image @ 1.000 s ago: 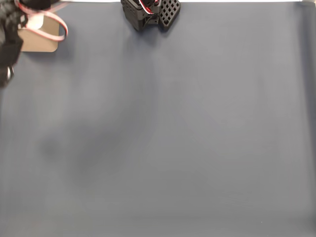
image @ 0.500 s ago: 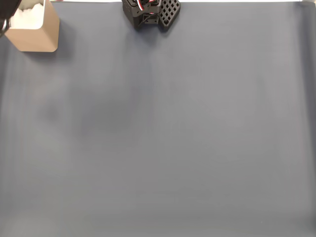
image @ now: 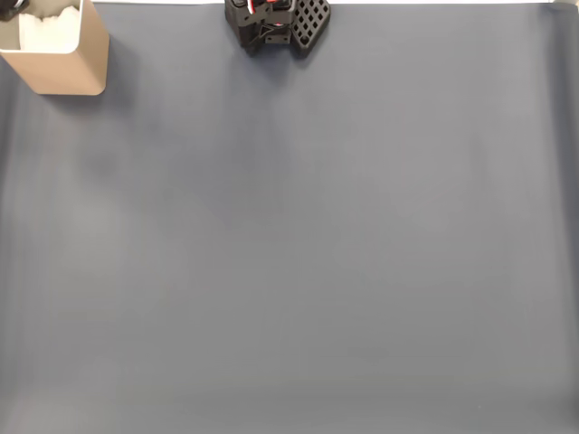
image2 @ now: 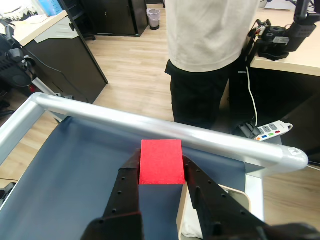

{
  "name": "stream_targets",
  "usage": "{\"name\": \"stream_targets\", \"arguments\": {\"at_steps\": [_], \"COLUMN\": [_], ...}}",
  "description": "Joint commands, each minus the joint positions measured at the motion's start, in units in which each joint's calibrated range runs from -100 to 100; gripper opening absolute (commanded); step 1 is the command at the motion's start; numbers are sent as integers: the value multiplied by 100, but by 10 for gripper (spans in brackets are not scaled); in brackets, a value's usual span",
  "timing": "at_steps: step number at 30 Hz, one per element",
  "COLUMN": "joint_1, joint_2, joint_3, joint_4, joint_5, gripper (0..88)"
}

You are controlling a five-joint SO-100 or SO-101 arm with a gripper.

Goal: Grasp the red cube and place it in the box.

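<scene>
In the wrist view the red cube (image2: 161, 162) is clamped between the fingers of the gripper (image2: 161, 170), held above the blue mat near the box (image2: 239, 196).

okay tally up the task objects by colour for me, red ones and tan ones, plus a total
Red: 1, the red cube, held in the tool
Tan: 1, the box, at the mat's top left corner in the fixed view
Total: 2
</scene>
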Motion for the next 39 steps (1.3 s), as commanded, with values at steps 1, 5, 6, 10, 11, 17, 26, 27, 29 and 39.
{"name": "stream_targets", "arguments": {"at_steps": [1,5,6,10,11,17,26,27,29,39], "joint_1": [205,354,390,532,574,794,1043,1064,1107,1213], "joint_2": [-553,-891,-977,-1306,-1393,-1922,-2468,-2520,-2615,-3161], "joint_3": [273,729,830,1240,1350,2016,2700,2764,2901,3512], "joint_4": [-248,-380,-396,-421,-462,-609,-724,-748,-765,-855], "joint_5": [54,44,39,20,15,0,-15,-15,-15,-29], "gripper": [38,38,38,38,37,32,32,32,32,31]}}
